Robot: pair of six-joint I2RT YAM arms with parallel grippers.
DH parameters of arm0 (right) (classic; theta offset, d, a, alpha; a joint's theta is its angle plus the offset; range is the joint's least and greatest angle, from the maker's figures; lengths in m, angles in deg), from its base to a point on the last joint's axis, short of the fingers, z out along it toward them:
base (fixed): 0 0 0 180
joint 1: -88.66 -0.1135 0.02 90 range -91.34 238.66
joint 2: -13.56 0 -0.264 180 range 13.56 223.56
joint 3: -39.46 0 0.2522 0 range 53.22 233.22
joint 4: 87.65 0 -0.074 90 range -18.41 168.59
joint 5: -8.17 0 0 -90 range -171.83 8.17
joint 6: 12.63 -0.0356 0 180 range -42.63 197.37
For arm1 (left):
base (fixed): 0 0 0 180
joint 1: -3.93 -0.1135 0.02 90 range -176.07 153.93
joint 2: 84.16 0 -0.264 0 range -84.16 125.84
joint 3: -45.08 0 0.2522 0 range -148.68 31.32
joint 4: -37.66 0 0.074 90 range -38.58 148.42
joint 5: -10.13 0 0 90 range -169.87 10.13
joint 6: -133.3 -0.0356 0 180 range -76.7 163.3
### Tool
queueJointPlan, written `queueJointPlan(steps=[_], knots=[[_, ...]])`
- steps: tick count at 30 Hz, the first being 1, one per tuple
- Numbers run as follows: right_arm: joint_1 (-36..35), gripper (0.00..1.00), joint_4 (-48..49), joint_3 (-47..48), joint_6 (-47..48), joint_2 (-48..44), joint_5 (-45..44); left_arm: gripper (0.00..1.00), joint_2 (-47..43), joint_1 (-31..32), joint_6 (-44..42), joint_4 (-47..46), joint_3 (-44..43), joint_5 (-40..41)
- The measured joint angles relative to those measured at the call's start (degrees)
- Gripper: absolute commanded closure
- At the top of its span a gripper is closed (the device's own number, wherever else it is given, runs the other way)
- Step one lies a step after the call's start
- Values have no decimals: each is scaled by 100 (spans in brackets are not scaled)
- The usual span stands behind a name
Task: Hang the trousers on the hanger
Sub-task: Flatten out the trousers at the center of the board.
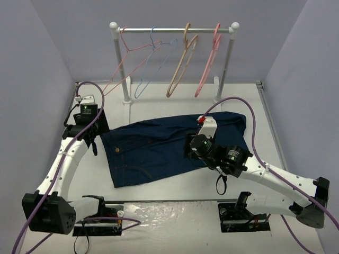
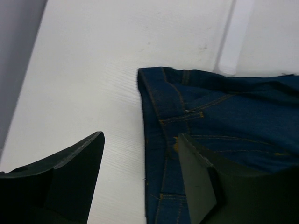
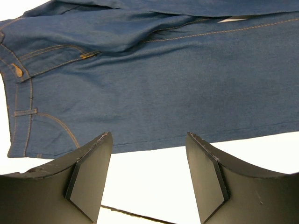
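The left gripper (image 2: 140,137) has its fingers apart and grips nothing. Between them lies bare table (image 2: 84,70), and the waistband edge of the trousers (image 2: 224,121) runs into the gap close beside the right-hand finger (whether that finger touches the cloth I cannot tell). From there the trousers spread away ahead and to the right of this gripper, flat on the table.

The right gripper (image 3: 148,135) is also spread wide and holds nothing. White table shows between its fingertips, and the long edge of the trousers lies just ahead of them. The rest of the cloth stretches on beyond, with the waistband button off to its far left.

Well beyond both grippers, at the far end of the table, the hanger (image 1: 180,69) hangs from a rail (image 1: 175,30). A blue hanger (image 1: 151,61) hangs to one side of it and a pink hanger (image 1: 209,61) to the other. It is well apart from the trousers.
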Motion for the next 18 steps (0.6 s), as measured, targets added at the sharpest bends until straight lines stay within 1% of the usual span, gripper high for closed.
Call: queueJointPlan(steps=[4, 7, 10, 13, 15, 18], knots=[[78, 39, -6, -103, -2, -94, -7, 38, -394, 275, 350, -49, 28, -729], [145, 38, -6, -144, -2, -124, -6, 38, -767, 861, 722, -321, 405, -1072], [245, 36, -2, -146, 4, -122, -2, 38, -902, 1796, 1279, -805, 1192, -1297], [335, 31, -4, -146, 6, -114, -2, 38, -566, 2310, 1676, -1012, 1793, -1548], [400, 27, 0, -147, 21, -93, -1, 37, -207, 2372, 2004, -1295, 2142, -1628], [479, 25, 26, -179, 6, -39, 2, 37, 273, 2369, 2451, -1573, 2592, -1672]])
